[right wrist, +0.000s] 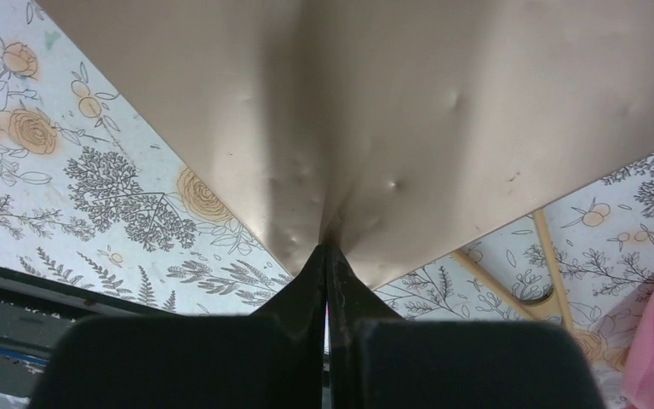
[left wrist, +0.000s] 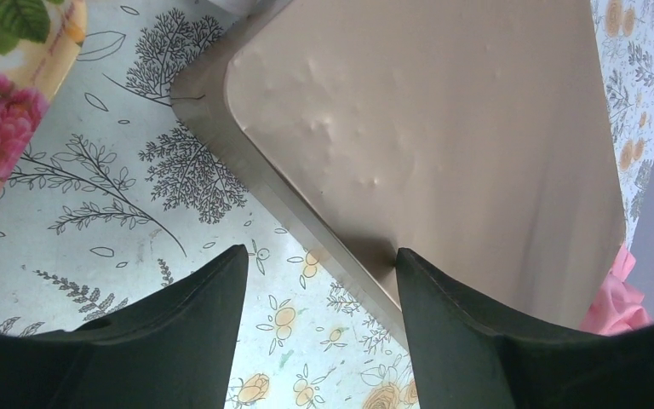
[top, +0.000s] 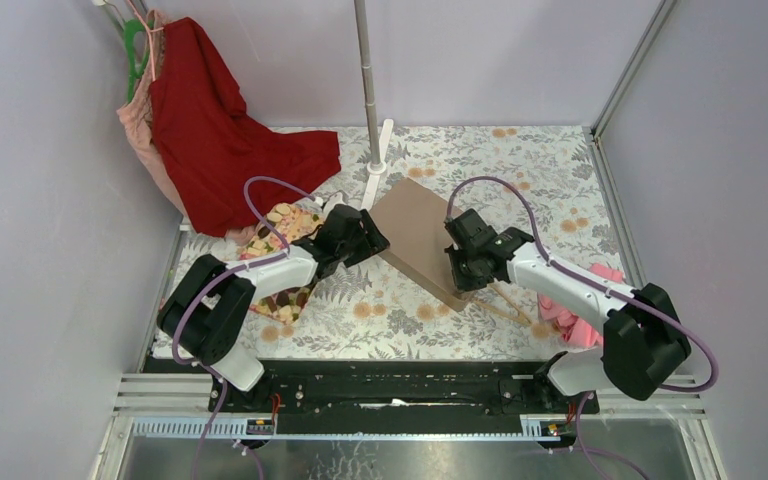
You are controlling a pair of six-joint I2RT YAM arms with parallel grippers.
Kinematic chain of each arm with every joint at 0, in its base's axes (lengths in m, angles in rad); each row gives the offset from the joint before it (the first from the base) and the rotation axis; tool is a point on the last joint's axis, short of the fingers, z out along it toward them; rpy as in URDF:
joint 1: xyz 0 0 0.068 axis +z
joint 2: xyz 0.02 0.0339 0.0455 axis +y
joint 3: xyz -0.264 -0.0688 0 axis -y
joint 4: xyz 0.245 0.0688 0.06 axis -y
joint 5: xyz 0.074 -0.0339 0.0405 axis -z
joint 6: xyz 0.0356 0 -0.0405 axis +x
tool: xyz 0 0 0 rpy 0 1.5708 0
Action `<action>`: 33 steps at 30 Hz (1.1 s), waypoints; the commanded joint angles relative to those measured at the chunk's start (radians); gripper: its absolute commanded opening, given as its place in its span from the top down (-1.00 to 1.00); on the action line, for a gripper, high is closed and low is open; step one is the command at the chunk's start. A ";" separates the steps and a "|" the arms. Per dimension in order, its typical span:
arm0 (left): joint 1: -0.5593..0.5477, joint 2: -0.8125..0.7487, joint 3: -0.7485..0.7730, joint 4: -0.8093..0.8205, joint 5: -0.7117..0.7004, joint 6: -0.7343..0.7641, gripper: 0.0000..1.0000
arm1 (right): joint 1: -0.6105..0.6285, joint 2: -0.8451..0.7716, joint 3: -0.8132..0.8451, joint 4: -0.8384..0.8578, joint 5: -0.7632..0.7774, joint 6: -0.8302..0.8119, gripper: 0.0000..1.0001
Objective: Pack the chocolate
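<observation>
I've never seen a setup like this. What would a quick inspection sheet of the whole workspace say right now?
Surface: flower-print tablecloth, lying flat.
Job's things: tan box in the middle, its inside hidden; no chocolate seen.
Clutter: red garment hanging at the back left, stiff flowered item on the left, pink cloth on the right.
Jaws: left jaws open at the box's left edge, gripping nothing; right jaws shut, tips against the box's near edge.
Cables: a purple cable loops over each arm.
Surroundings: pale walls, metal pole at the back.
</observation>
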 commanded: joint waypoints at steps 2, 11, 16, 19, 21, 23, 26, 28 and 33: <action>-0.002 0.001 0.013 -0.018 0.005 0.022 -0.42 | 0.028 0.018 -0.025 -0.062 0.032 0.014 1.00; -0.001 -0.032 0.009 -0.022 -0.001 0.020 -0.42 | 0.029 -0.102 0.030 -0.039 0.113 0.005 0.86; 0.001 -0.099 0.002 -0.053 -0.040 0.037 -0.44 | -0.001 -0.166 0.009 0.022 0.172 0.004 0.60; 0.009 -0.151 -0.007 -0.078 -0.072 0.048 -0.53 | -0.067 -0.216 -0.025 0.078 0.159 0.002 0.55; 0.029 -0.184 -0.015 -0.094 -0.079 0.053 -0.58 | -0.132 -0.253 -0.070 0.129 0.137 -0.001 0.46; 0.059 -0.218 -0.026 -0.120 -0.079 0.057 -0.62 | -0.206 -0.288 -0.101 0.169 0.112 -0.003 0.40; 0.112 -0.277 -0.050 -0.145 -0.073 0.062 -0.66 | -0.286 -0.334 -0.130 0.210 0.109 -0.007 0.19; 0.157 -0.321 -0.069 -0.157 -0.061 0.065 -0.68 | -0.329 -0.369 -0.144 0.224 0.121 -0.008 0.13; 0.283 -0.455 -0.089 -0.240 -0.038 0.089 -0.75 | -0.403 -0.460 -0.168 0.232 0.177 -0.006 -0.12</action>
